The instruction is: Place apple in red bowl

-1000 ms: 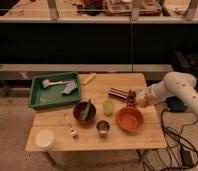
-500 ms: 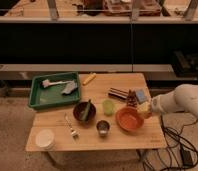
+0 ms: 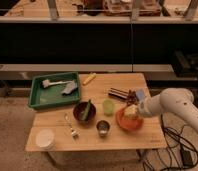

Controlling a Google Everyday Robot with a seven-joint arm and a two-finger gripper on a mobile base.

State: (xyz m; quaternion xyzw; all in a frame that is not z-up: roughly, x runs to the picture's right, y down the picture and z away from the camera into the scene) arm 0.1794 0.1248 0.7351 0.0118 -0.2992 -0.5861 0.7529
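The red bowl (image 3: 128,121) sits on the right part of the wooden table (image 3: 97,135). The pale yellow thing over the back part of the bowl is my gripper's fingers. My gripper (image 3: 135,109) reaches in from the right on a white arm (image 3: 172,106) and sits above the bowl's right side.
A dark brown bowl (image 3: 84,111) with a green item stands left of the red bowl. A light green cup (image 3: 108,106), a metal cup (image 3: 103,127), a fork (image 3: 71,126), a white lidded cup (image 3: 45,139) and a green tray (image 3: 55,91) are also on the table.
The arm and gripper have moved left, from beside the bowl's right edge to over the bowl's rim.
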